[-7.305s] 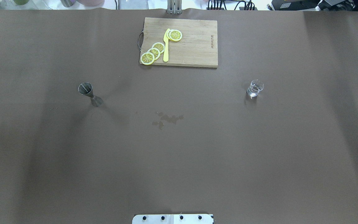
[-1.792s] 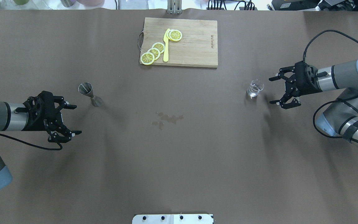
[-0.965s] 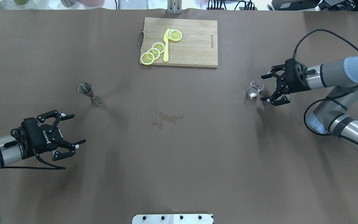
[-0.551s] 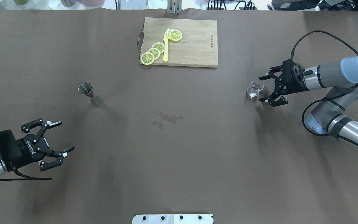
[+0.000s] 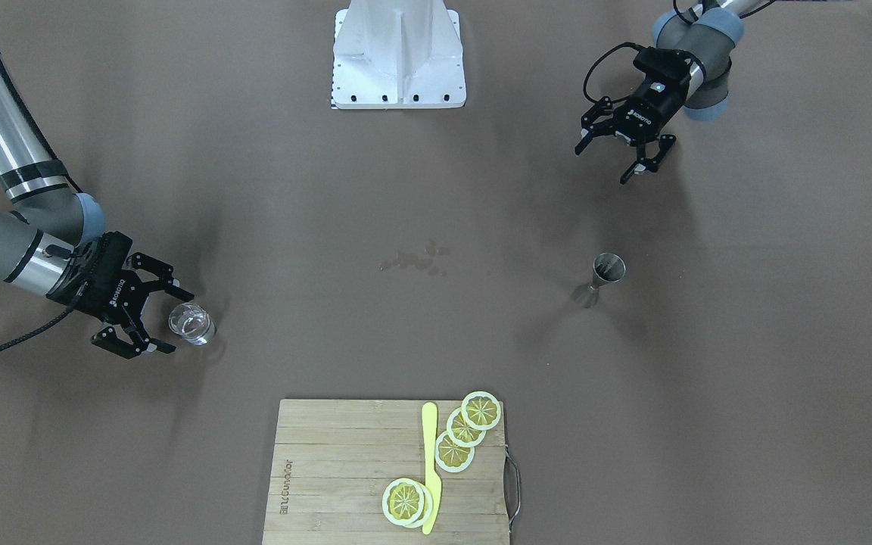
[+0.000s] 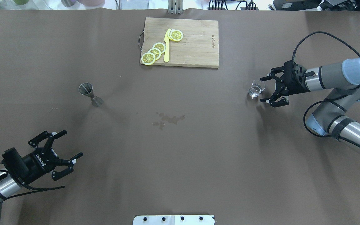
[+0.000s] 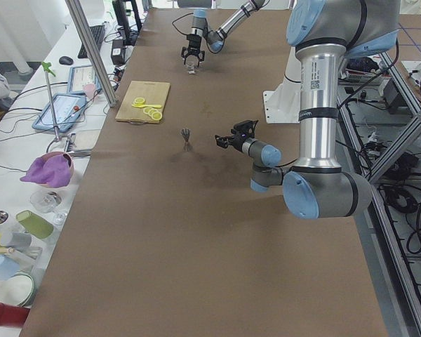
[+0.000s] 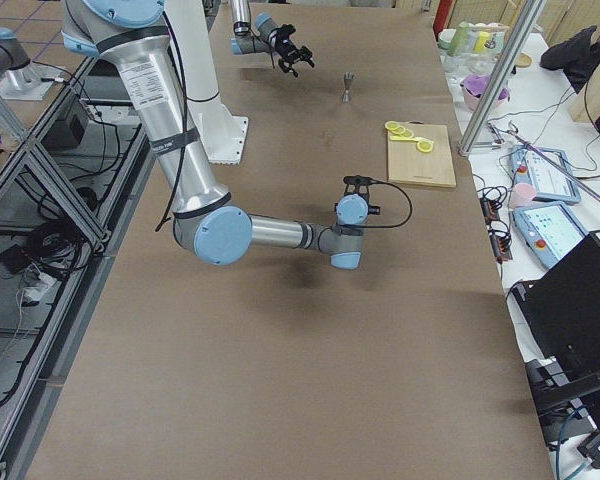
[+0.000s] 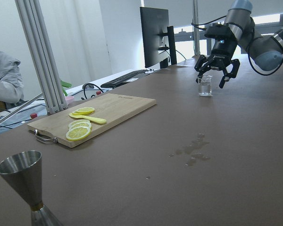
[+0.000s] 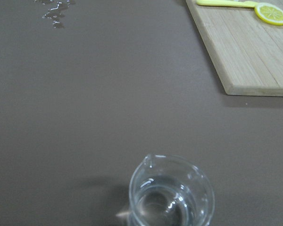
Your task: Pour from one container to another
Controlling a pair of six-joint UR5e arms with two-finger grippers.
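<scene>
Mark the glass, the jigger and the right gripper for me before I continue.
glass [image 10: 170, 200]: right wrist view, on its inner bottom.
jigger [image 6: 91, 95]: overhead view, on its narrow waist.
right gripper [image 6: 262, 90]: overhead view, midway between its open fingertips.

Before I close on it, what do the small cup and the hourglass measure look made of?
Small cup: clear glass by the look, with see-through walls and bright rim glints; clear plastic is possible. Hourglass measure: brushed grey metal, probably steel, with a dull sheen and soft reflections.
</scene>
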